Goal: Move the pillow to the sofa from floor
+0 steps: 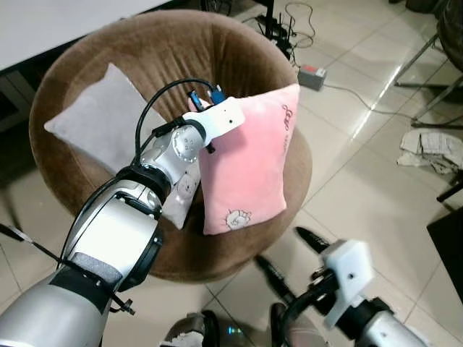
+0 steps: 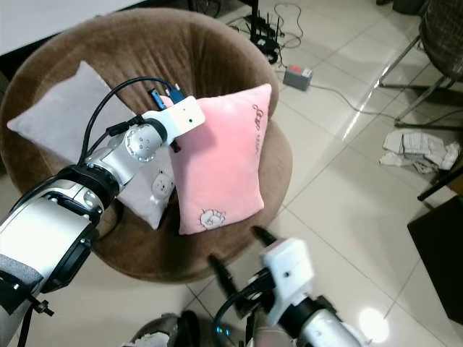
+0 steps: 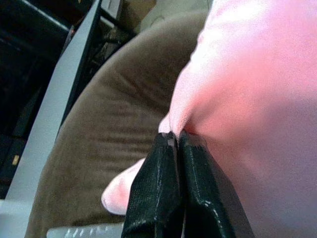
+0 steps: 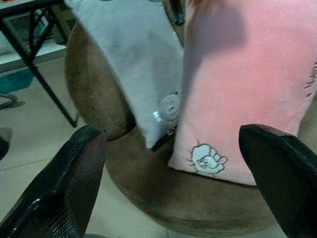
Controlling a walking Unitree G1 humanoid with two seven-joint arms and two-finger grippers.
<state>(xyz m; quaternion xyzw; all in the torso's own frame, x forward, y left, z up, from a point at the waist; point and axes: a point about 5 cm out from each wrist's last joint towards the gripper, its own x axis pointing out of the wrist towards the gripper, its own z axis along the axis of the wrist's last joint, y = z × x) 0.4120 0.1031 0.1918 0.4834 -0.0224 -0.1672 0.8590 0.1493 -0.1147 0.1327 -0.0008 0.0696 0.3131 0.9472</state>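
Note:
A pink pillow (image 1: 246, 163) with a small sheep patch hangs upright over the seat of the round brown sofa chair (image 1: 282, 72). My left gripper (image 3: 177, 141) is shut on the pillow's top corner, pinching the fabric between its black fingers (image 3: 198, 198). Its white wrist housing (image 1: 221, 119) sits at that corner. My right gripper (image 1: 282, 256) is open, low in front of the chair's front edge, with nothing between its fingers (image 4: 59, 193). In the right wrist view the pink pillow (image 4: 247, 94) faces the gripper.
A grey pillow (image 1: 108, 119) lies on the chair's left side, partly behind the pink one. A grey power box (image 1: 311, 76) with cables and crumpled paper (image 1: 434, 152) lie on the tiled floor to the right. A black table leg (image 4: 39, 74) stands left of the chair.

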